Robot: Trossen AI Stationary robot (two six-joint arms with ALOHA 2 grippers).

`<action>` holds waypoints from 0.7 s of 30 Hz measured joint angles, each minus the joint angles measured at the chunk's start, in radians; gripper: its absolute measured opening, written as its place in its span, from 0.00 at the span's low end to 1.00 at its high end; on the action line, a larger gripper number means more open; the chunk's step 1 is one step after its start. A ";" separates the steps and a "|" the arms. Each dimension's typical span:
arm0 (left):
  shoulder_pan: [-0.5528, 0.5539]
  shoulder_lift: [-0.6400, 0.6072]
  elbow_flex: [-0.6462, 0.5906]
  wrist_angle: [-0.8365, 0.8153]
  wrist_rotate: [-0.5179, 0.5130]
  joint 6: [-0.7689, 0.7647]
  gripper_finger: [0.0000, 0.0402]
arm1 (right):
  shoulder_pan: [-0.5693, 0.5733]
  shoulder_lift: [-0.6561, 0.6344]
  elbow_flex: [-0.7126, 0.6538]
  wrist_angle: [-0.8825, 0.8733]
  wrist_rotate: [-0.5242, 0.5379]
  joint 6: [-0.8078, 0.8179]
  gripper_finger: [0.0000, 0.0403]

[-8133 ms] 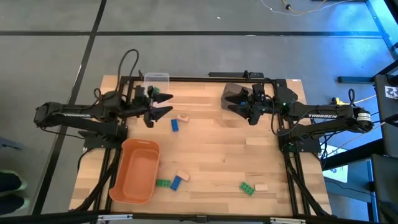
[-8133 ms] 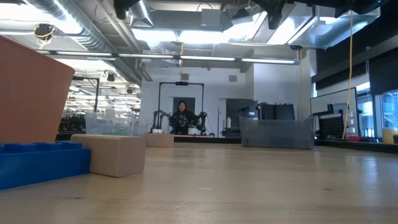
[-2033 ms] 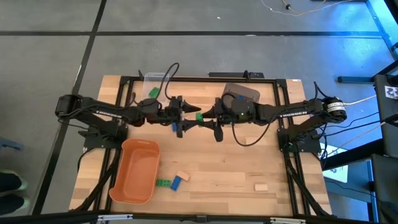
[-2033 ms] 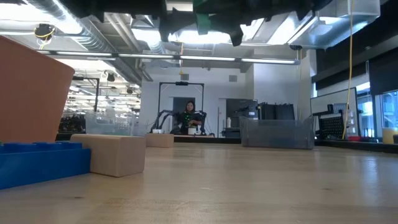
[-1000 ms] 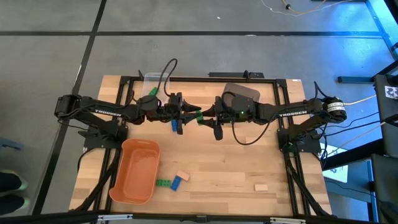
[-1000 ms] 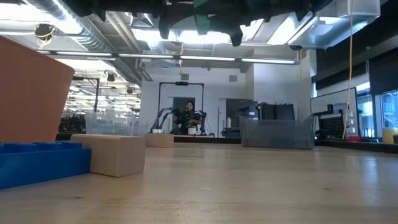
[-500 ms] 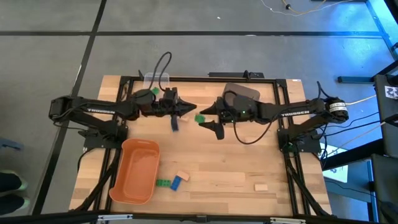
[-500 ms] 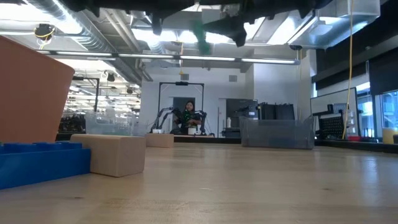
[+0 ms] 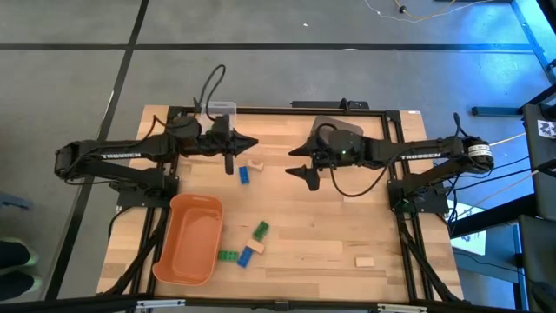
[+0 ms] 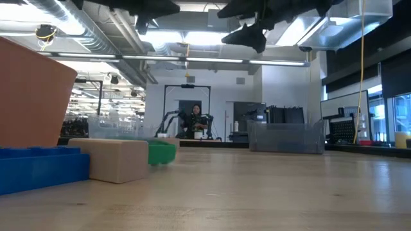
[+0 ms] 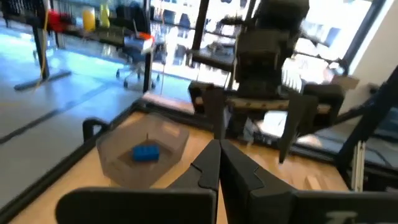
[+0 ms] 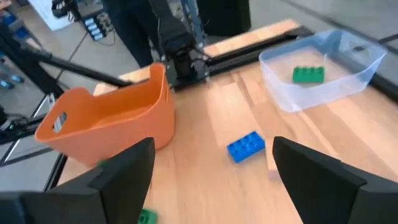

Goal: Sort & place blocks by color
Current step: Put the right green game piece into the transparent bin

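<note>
Green plastic, a small block [image 9: 261, 229], lies loose on my wooden surface [image 9: 321, 217] near the front, just beside a blue block [image 9: 247, 256] and another green block [image 9: 228, 256], close to the orange tub [image 9: 193, 238]. Neither of my tools holds anything. My left tool [image 9: 248, 142] hangs over the back of the surface with its fingers pressed together on nothing. My right tool [image 9: 302, 162] hangs opposite it, fingers spread wide.

Other blocks are scattered: a blue one [image 9: 245, 174] and a tan one [image 9: 255, 164] below my left tool, and a tan one [image 9: 364, 261] alone near the front right. A clear bin [image 12: 323, 68] at the back left holds one green block [image 12: 308, 74]; the dark grey bin [image 11: 143, 149] at the back right holds one blue block [image 11: 146, 152].

The risk, as I judge it, is the tight cluster by the tub: reaching for the green one could nudge its neighbours or catch two colours at once. The tub's tall wall also crowds my approach from that side.
</note>
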 joint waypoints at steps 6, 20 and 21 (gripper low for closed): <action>-0.002 -0.005 0.000 -0.047 0.076 -0.019 0.00 | 0.015 0.029 0.001 -0.021 -0.118 0.019 0.81; -0.012 -0.005 0.000 -0.050 0.081 -0.034 0.02 | 0.210 0.289 0.000 0.036 -0.178 0.368 0.81; -0.012 -0.005 0.000 -0.049 0.080 -0.032 0.03 | 0.230 0.304 0.000 0.041 -0.147 0.420 0.81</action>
